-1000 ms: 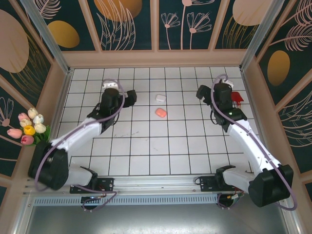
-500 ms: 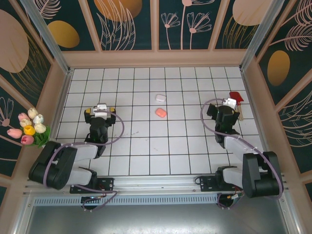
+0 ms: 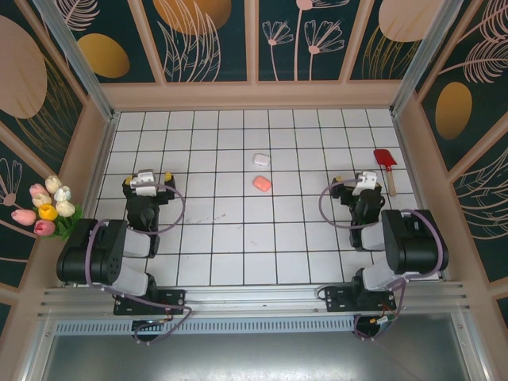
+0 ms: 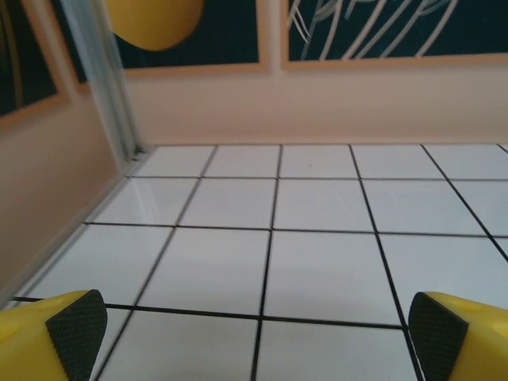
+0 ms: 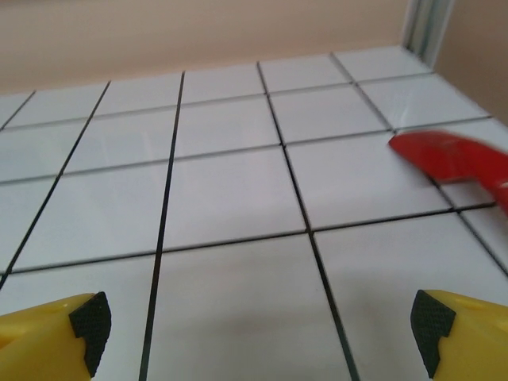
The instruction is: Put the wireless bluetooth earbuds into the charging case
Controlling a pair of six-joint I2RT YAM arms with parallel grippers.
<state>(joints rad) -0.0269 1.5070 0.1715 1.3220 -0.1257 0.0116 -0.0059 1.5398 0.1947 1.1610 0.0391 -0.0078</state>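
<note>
A small white charging case (image 3: 261, 159) and a salmon-pink one (image 3: 261, 183) lie near the middle of the tiled floor, one tile apart, and both look shut. The earbuds are hidden from view. My left gripper (image 3: 145, 178) sits folded back at the near left, about four tiles left of the cases. In the left wrist view it (image 4: 258, 325) is open over bare tiles. My right gripper (image 3: 365, 181) sits folded back at the near right, about four tiles right of the cases. The right wrist view shows it (image 5: 262, 325) open with nothing between the fingers.
A red spatula (image 3: 385, 159) lies just beyond the right gripper near the right wall; its blade (image 5: 452, 155) shows in the right wrist view. A bunch of tulips (image 3: 48, 208) rests against the left wall. Wooden walls (image 3: 254, 95) enclose the floor.
Both arms have drawn back from the far half of the floor towards the near edge and folded down. The grippers stayed open and the two cases have not moved.
</note>
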